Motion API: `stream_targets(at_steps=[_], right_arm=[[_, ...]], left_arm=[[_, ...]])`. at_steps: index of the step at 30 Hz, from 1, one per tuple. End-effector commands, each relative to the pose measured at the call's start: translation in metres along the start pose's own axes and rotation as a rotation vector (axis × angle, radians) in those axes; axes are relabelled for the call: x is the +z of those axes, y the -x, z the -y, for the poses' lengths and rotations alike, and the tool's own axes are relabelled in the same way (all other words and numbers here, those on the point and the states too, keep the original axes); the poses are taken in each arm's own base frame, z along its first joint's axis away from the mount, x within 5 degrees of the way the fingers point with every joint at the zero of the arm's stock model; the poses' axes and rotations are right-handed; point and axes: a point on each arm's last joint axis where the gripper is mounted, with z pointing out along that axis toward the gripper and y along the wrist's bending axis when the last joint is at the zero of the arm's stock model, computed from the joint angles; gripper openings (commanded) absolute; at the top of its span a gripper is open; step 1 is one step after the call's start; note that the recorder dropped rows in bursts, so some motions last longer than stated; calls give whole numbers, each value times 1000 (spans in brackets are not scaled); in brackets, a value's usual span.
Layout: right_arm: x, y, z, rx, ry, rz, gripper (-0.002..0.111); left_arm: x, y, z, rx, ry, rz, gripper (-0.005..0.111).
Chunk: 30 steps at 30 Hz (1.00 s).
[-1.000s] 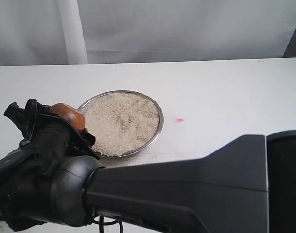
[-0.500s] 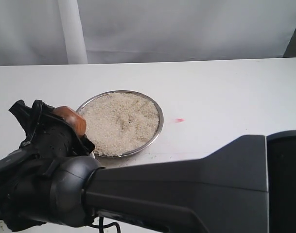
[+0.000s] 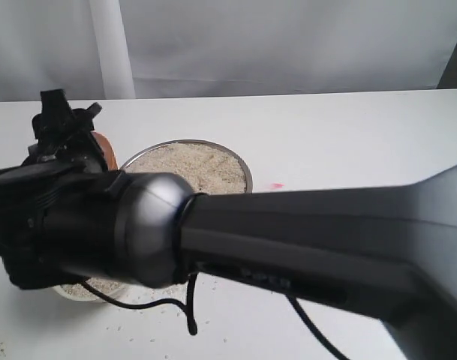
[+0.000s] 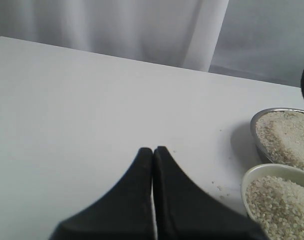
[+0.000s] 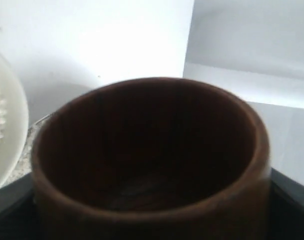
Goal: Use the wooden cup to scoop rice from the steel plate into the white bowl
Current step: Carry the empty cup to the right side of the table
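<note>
**Right gripper [image 3: 82, 139] on an empty cup, bowl part-filled**

Spread wide around the wooden cup [image 5: 147, 150] and clamping it by its wall, one finger on each side. Inside of the cup dark and bare, with no grain to be seen in it. In the exterior view, cup just off the far-left rim of the steel plate [image 3: 243, 169] and farther back than the white bowl [image 4: 251, 175]. Cup lifted well clear of the bench [image 4: 67, 100], though the arm hides most of that corner.

Progress, as a judgement: partly done. Bowl carrying a bed of rice [image 4: 276, 202] that stops short of its rim, so at least some has gone across. Plate covered with grain nearly edge to edge, so plenty left to move. With the cup empty and beside the plate, likely due for another scoop. Room in the bowl for more.

Bowl and plate close together, bowl nearer, plate behind it. Stray grains [image 4: 219, 188] on the bench beside the bowl, probably spilled and outside either dish.

As for the left gripper [image 4: 152, 150], pressed together on nothing, over bare bench left of both dishes and taking no part.
</note>
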Motion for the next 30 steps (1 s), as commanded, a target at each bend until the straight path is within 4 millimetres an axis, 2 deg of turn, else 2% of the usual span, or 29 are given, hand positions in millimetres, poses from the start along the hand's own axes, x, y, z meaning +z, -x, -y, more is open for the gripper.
stream_targets(at_steps=[1, 10, 16, 23, 30], right_arm=[[-6, -11, 20, 183, -11, 14, 0], [-13, -39, 54, 576, 20, 26, 0], [-28, -60, 84, 698, -24, 76, 0], [-43, -101, 83, 806, 21, 172, 0], [-64, -155, 76, 896, 41, 155, 0]], left_arm=[[-1, 2, 0, 1, -2, 12, 0], [-1, 2, 0, 1, -2, 12, 0], [-1, 2, 0, 1, -2, 12, 0], [-1, 2, 0, 1, -2, 12, 0], [-1, 2, 0, 1, -2, 12, 0]])
